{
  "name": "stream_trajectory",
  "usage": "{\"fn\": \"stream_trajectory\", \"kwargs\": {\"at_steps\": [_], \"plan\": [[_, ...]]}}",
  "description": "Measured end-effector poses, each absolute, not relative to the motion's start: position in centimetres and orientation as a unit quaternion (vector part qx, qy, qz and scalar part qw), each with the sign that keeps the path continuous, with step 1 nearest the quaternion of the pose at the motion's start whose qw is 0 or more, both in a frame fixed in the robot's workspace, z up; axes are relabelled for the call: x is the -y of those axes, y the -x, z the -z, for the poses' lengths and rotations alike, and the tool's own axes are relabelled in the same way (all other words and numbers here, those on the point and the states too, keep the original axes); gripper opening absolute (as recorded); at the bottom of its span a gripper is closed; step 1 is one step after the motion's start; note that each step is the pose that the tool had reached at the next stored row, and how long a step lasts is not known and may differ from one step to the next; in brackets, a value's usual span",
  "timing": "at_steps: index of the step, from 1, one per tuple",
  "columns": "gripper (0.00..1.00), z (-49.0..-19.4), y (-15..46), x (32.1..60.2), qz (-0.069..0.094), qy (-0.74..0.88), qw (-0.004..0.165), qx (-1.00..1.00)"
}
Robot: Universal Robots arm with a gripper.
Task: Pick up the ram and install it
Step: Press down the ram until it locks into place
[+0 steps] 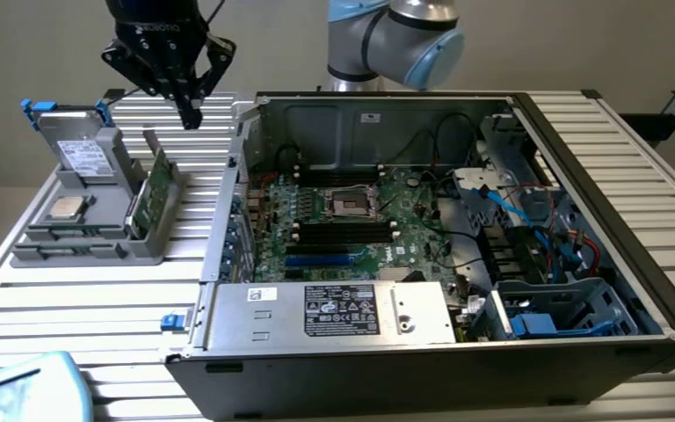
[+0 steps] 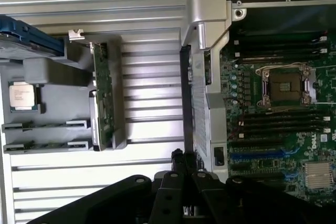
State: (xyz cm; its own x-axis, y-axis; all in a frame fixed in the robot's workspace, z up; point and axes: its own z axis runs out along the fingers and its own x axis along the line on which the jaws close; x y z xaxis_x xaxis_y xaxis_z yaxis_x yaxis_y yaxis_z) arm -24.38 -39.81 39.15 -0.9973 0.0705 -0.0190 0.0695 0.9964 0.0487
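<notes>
The ram [image 1: 150,186] is the two thin sticks in the slots along the front of a grey holder [image 1: 45,239] on the exterior view's left. In the wrist view the ram [image 2: 103,95] shows as two thin strips in that holder. My gripper [image 1: 191,119] hangs above the slatted table, between the holder and the open computer case [image 1: 431,360]. Its fingers are shut with nothing between them. The wrist view shows the shut gripper [image 2: 186,169] over the case's side wall. The black memory slots [image 1: 344,230] lie on the motherboard.
The holder also carries a hard drive [image 1: 80,145] in a blue-tabbed bracket and a square silver processor [image 1: 68,207]. Inside the case are the bare processor socket [image 1: 350,205], a power supply [image 1: 331,309] and loose cables [image 1: 526,211]. Bare table slats [image 1: 80,299] lie in front of the holder.
</notes>
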Motion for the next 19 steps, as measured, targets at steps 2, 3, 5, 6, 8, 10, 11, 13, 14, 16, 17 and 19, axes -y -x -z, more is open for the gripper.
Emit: {"fn": "stream_trajectory", "kwargs": {"at_steps": [2,3,5,6,8,10,11,13,14,16,17,19], "plan": [[0.11,-39.1,25.3,39.8,-0.024,-0.035,0.01,-0.999],[0.11,-39.1,25.8,39.8,-0.024,-0.035,0.01,-0.999],[0.11,-39.1,26.7,39.8,-0.024,-0.035,0.01,-0.999],[0.11,-39.1,27.1,39.8,-0.024,-0.035,0.01,-0.999],[0.11,-39.1,28.0,39.8,-0.024,-0.035,0.01,-0.999],[0.11,-39.1,28.9,39.8,-0.024,-0.035,0.01,-0.999],[0.11,-39.1,29.4,39.8,-0.024,-0.035,0.01,-0.999],[0.11,-39.1,30.3,39.8,-0.024,-0.035,0.01,-0.999],[0.11,-39.1,30.8,39.8,-0.024,-0.035,0.01,-0.999],[0.11,-39.1,31.7,39.8,-0.024,-0.035,0.01,-0.999],[0.11,-39.1,32.2,39.8,-0.024,-0.035,0.01,-0.999],[0.11,-39.1,33.1,39.7,-0.024,-0.035,0.01,-0.999]]}}
